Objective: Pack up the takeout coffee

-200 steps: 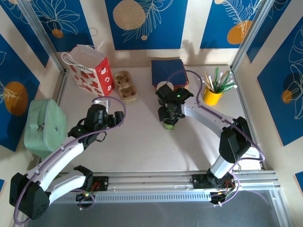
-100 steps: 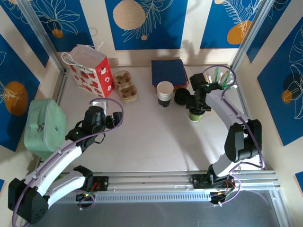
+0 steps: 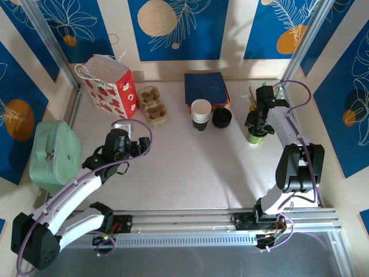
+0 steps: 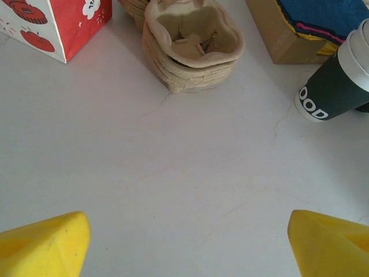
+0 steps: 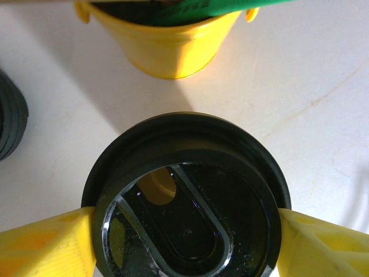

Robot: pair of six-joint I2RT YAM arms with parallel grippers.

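The takeout coffee, a small paper cup with a lime-green side and a round black plastic lid (image 3: 254, 137), sits at the right of the overhead frame. It is just below the yellow bucket of green sticks (image 5: 167, 46) and right of the loose stack of black lids (image 3: 222, 117). The right gripper (image 5: 184, 231) is clamped on it, with both yellow fingers (image 5: 46, 245) pressing the lid's edge from either side. I cannot tell whether the cup rests on the white table (image 3: 184, 167) or hangs just above it. The left gripper (image 4: 187, 242) is spread wide and empty, facing the stacked pulp cup carrier (image 4: 193, 43).

The cup is probably light, its paper wall thin and easily dented. The slick lid could pop off, so the stiff band just under the rim looks the safest hold — kept upright, squeezed gently.
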